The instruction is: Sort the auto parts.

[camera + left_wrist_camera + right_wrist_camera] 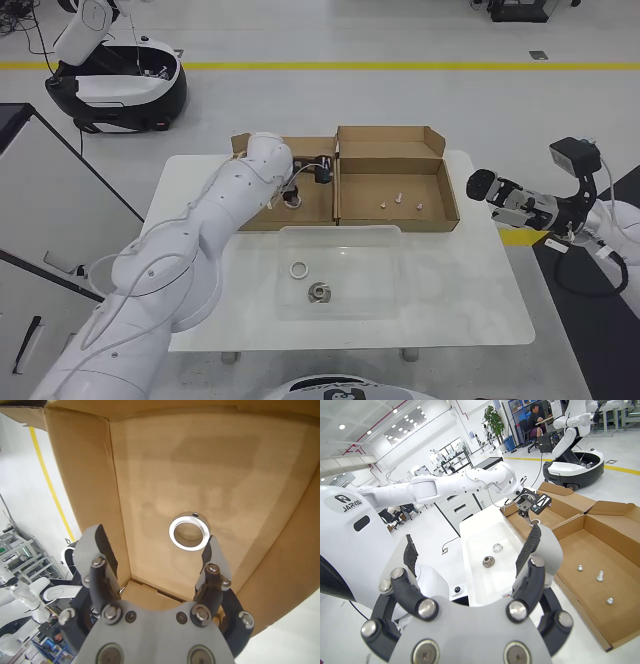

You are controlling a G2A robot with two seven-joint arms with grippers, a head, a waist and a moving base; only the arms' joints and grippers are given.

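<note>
Jaws wide, left gripper (156, 532) above ring (189, 534) in box (82, 475)

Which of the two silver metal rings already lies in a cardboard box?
The silver metal ring inside the brown cardboard box, by the open left pincer; the other ring lies in the clear plastic bin.

My right gripper (472, 532) gaped wide. Past it I saw a ring (498, 547) and hub (488, 561) in the tray (482, 586).

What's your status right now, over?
Left hand open over cardboard box, metal ring lying inside under it. Right hand open, empty, beside the table. Nothing in the way.
</note>
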